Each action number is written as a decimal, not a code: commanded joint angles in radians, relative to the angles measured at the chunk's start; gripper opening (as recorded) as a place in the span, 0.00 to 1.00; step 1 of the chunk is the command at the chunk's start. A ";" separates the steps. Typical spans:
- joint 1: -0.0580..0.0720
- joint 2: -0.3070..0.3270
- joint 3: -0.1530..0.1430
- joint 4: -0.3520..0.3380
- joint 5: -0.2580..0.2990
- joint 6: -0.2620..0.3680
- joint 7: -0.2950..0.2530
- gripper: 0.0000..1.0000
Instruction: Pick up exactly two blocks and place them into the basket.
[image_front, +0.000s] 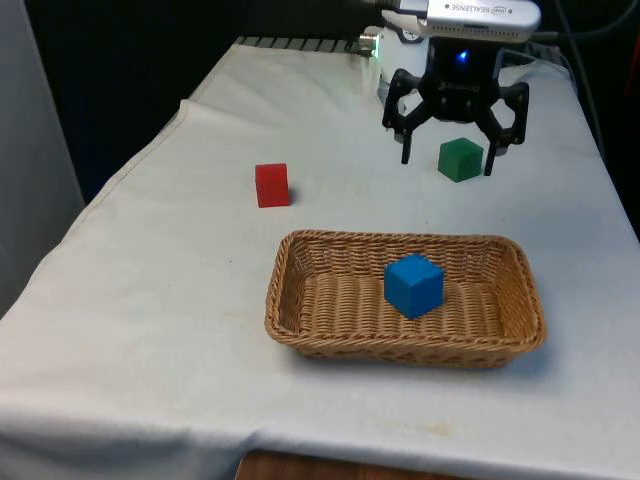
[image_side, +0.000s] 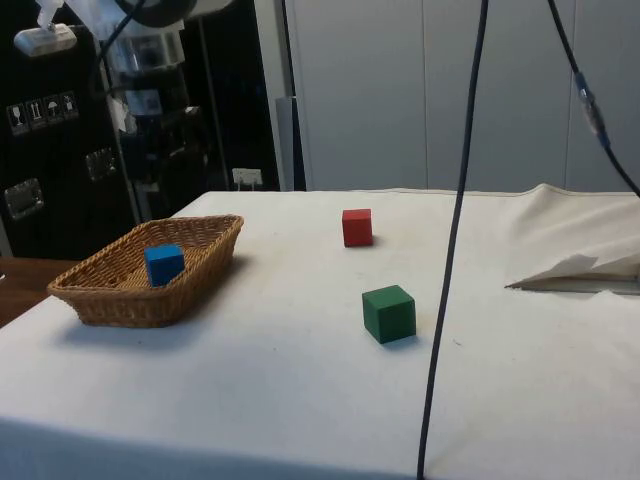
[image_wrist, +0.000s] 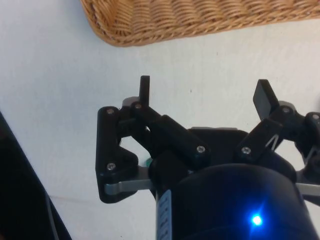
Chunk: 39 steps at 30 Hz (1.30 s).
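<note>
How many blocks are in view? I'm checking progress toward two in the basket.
3: a blue block inside the basket; a red block and a green block on the cloth, the green behind the open gripper.

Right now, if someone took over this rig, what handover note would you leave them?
Gripper: open, holding nothing, raised over the cloth near the green block.
Blue block: already inside the wicker basket.
Green block: on the cloth beyond the basket, untouched.
Red block: on the cloth, towards the front view's left, apart from the basket.
Done: one of two blocks placed.
Left: pick one more block, probably the green one as it is nearest the gripper, drop it into the basket, then stop. The third block stays out.
</note>
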 joint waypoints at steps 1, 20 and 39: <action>0.001 -0.005 0.001 -0.008 -0.001 0.000 0.002 1.00; 0.007 -0.128 0.028 -0.248 0.001 0.196 0.005 1.00; 0.005 -0.274 0.057 -0.498 -0.001 0.375 0.004 1.00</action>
